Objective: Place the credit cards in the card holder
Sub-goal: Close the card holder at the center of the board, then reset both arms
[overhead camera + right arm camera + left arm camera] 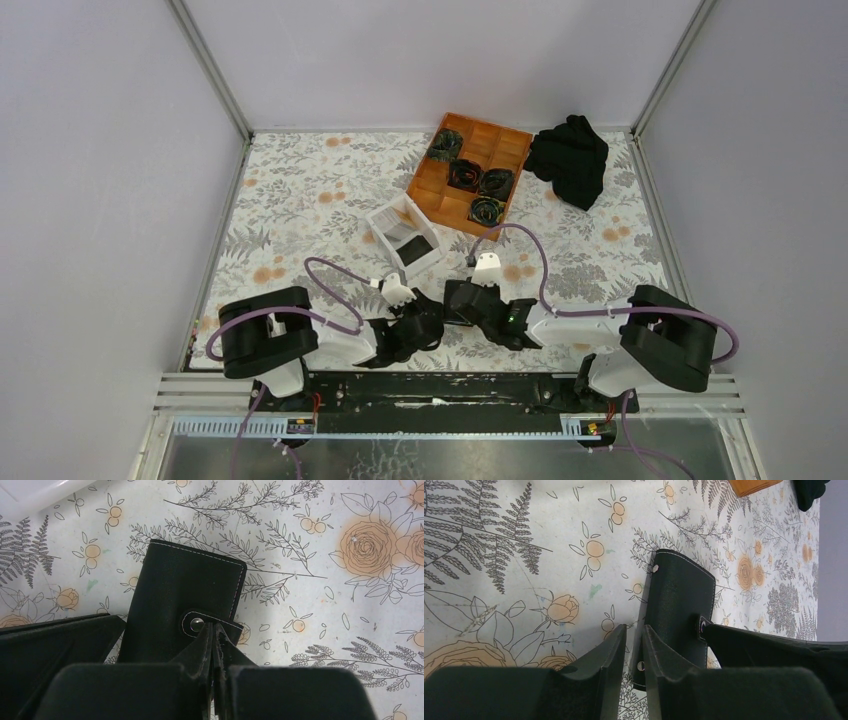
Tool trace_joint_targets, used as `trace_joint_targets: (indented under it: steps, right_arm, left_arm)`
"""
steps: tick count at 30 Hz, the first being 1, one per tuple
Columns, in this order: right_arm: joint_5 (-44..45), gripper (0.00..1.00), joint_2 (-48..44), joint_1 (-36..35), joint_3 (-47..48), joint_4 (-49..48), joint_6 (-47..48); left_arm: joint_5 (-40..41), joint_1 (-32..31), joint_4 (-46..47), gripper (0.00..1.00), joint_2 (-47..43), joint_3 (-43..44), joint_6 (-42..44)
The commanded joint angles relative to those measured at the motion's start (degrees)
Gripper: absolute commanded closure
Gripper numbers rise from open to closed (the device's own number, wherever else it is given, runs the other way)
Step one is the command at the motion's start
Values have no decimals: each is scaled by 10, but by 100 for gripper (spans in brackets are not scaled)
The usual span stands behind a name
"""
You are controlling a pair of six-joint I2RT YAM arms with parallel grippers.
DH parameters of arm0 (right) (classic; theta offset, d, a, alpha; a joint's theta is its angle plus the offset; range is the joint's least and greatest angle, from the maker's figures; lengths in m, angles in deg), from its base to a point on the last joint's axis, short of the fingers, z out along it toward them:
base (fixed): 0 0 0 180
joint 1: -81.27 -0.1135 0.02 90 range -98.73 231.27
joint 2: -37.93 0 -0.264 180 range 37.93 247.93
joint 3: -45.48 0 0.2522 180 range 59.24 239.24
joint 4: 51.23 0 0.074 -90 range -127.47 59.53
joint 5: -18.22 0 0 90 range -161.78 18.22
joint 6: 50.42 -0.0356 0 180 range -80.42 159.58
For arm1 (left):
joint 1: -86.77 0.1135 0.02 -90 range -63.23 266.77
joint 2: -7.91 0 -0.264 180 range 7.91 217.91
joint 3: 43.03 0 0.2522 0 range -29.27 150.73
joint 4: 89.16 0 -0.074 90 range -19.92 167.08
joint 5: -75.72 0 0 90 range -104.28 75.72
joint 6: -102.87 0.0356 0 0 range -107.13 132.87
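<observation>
One card holder (185, 590) flat near table's (300, 200) near edge, mid-width | right gripper (214, 635) clamped on strap tab (200, 622) | left gripper (634, 645) narrowly parted at its side edge, hold unclear | likely light, stiff body, floppy tab: brace body, pull tab

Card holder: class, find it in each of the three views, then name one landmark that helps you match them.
Top external: the card holder lies just below the centre.
Left wrist: it stands right of centre as a tall dark rectangle.
Right wrist: it fills the centre-left.
Shared landmark: the right end effector, pinching its strap tab, enters from the right in the left wrist view.
</observation>
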Motion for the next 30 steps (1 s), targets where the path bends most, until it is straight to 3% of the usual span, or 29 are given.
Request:
trace_joint_targets:
  steps: [1, 8, 16, 26, 30]
  right_arm:
    - [-32, 100, -4, -6, 0, 28, -10]
    - [34, 100, -89, -6, 74, 113, 44]
    - [53, 99, -122, -5, 70, 143, 27]
    - [73, 59, -195, -4, -10, 117, -14]
    - [88, 44, -198, 12, 5, 133, 6]
  left_arm:
    - [-72, -3, -117, 71, 42, -26, 21]
    - [-60, -6, -143, 72, 18, -18, 25]
    - [-50, -8, -164, 71, 1, -20, 19]
    - [-29, -10, -212, 68, -39, -24, 15]
    - [4, -9, -269, 43, -78, -7, 29]
